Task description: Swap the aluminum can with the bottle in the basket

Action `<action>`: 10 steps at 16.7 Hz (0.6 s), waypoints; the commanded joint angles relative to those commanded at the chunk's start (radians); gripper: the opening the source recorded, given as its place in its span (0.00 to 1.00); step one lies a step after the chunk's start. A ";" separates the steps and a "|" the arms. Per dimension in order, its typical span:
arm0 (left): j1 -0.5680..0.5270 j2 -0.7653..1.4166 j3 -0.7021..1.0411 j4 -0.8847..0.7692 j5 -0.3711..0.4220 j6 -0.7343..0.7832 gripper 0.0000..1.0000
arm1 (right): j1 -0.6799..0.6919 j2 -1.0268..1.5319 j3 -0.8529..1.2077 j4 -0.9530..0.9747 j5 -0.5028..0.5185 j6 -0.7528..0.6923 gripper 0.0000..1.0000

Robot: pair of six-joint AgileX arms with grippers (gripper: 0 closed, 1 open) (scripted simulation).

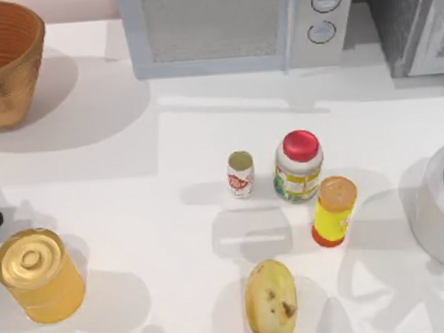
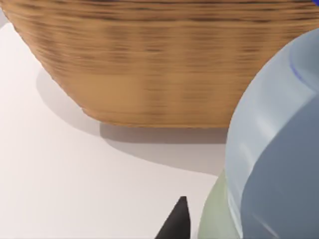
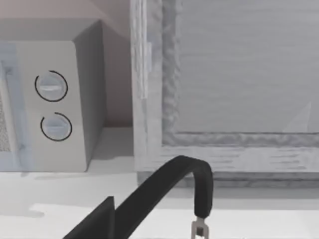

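Wicker basket point(image 1: 2, 67) sits top-left on surface; left hand point(image 2: 199, 224) beside it grasps bottle point(image 2: 279, 159), prob. just lifted out. Can point(image 1: 240, 173) waits mid-surface. Right hand: can't tell.

Basket point(image 1: 2, 67) cut by frame edge

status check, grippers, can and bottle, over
Left gripper shut on bottle beside basket. Aluminum can upright mid-table, untouched. Red-capped bottle close beside can.
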 joint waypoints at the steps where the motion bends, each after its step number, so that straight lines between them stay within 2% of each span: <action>1: 0.000 0.000 0.000 0.000 0.000 0.000 0.02 | 0.000 0.000 0.000 0.000 0.000 0.000 1.00; 10: 0.001 -0.001 -0.001 0.000 0.000 0.001 0.00 | 0.000 0.000 0.000 0.000 0.000 0.000 1.00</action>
